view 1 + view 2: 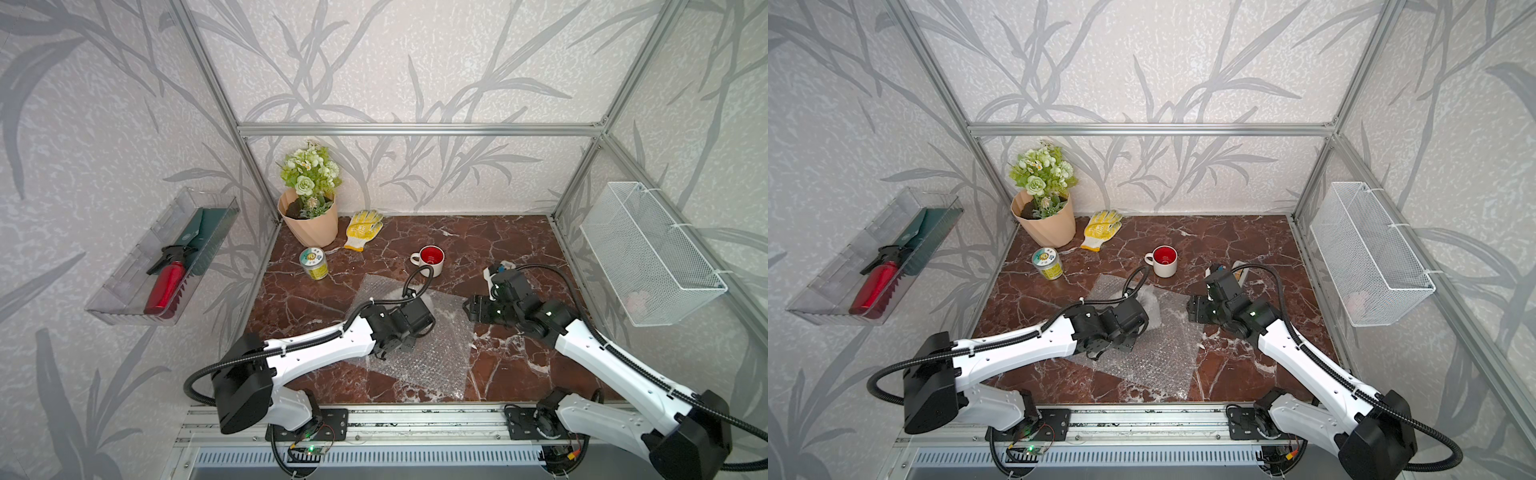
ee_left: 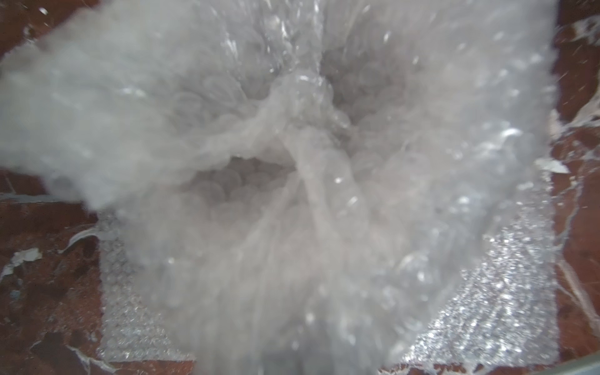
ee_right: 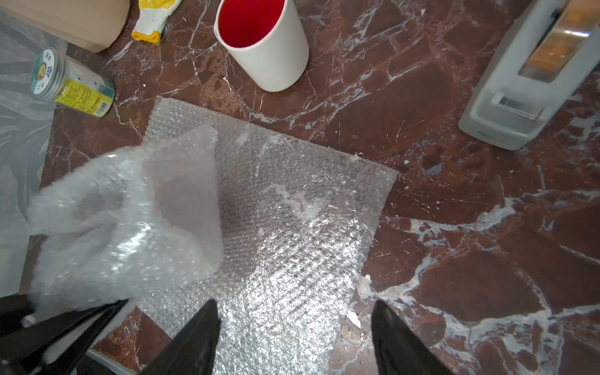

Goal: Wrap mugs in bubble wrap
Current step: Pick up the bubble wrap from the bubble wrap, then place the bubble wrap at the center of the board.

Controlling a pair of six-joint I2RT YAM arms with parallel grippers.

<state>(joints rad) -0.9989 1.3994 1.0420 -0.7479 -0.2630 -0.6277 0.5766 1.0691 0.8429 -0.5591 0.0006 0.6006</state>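
Observation:
A white mug with a red inside stands upright at the back of the marble table in both top views, and shows in the right wrist view. A flat sheet of bubble wrap lies mid-table. My left gripper is shut on a bunched bundle of bubble wrap lifted over that sheet. The bundle fills the left wrist view, and what is inside it is hidden. My right gripper hangs open above the sheet's right edge, holding nothing.
A white tape dispenser sits behind the right wrist. A green-labelled can, a yellow-dotted glove and a flower pot stand back left. A wire basket hangs on the right wall and a clear tray on the left wall.

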